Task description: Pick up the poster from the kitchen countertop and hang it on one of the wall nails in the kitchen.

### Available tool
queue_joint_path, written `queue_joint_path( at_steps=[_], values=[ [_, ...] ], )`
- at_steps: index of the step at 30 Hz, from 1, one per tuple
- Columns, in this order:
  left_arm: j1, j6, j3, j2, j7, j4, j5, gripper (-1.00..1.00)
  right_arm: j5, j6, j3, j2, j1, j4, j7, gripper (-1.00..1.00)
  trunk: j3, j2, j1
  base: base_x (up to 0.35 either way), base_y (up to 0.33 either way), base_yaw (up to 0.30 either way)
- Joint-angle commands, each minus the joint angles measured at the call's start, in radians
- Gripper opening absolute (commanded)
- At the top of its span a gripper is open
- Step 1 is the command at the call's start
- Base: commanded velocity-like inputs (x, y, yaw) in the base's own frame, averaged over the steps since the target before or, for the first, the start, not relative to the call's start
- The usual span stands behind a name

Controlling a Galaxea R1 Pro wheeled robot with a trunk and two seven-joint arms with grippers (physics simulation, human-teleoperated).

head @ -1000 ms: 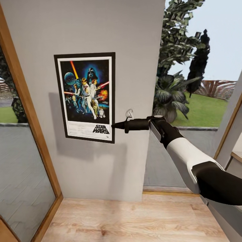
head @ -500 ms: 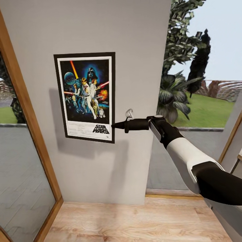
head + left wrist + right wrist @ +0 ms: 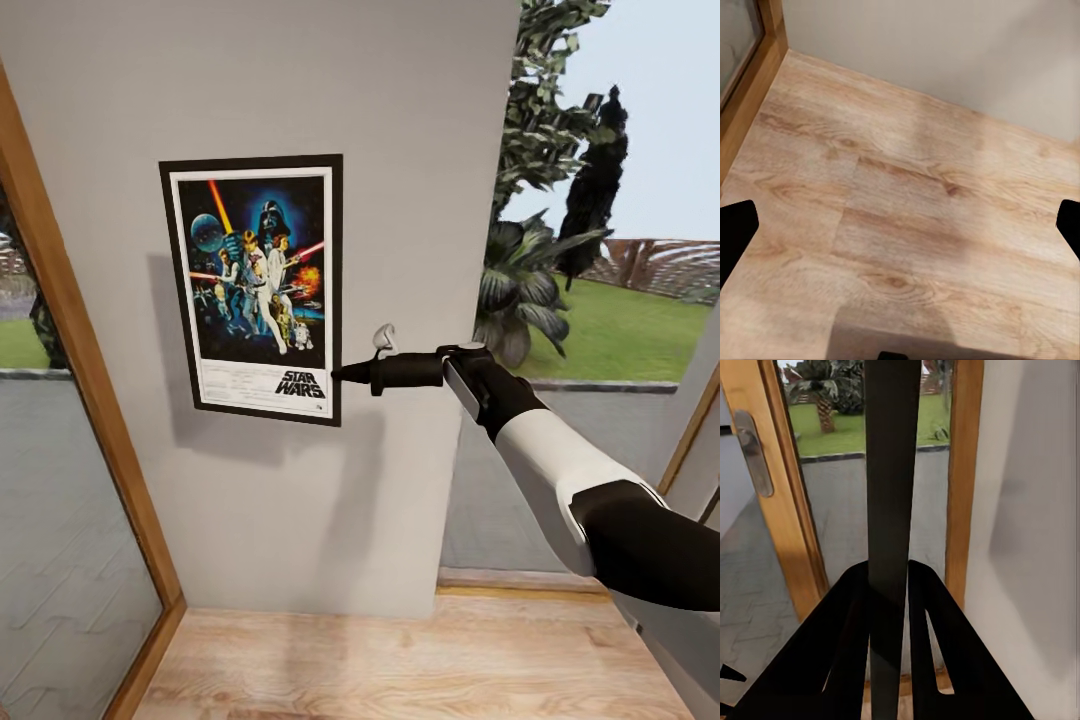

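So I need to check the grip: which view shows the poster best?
Head view: the poster faces the camera in front of the wall, the right gripper pinching its edge. Right wrist view gives only its dark edge between the fingers.

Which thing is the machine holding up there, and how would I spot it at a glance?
Find the pale grey wall between the wood-framed glass door and the garden window. Held out in front of it, upright, is the poster; the right tool pinches its lower right edge. Its black frame, white border, colourful figures on dark blue and "STAR WARS" logo mark it out from the plain wall.
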Motion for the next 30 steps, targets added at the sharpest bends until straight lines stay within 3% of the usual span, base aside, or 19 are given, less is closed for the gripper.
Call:
queue_joint_path(
  at_steps=[1, 30],
  values=[
    [0.001, 0.002, 0.001, 0.0, -0.005, 0.0, 0.007, 1.0, -0.012, 0.014, 0.004, 0.0, -0.001, 0.001, 0.002, -1.0, 0.0, -0.001, 0.001, 0.08, 0.0, 0.0],
    [0.001, 0.001, 0.001, 0.0, -0.005, 0.0, 0.007, 1.0, -0.012, 0.014, 0.004, 0.0, -0.001, 0.0, 0.003, -1.0, 0.0, -0.001, 0.001, 0.094, 0.054, 0.0]
  ],
)
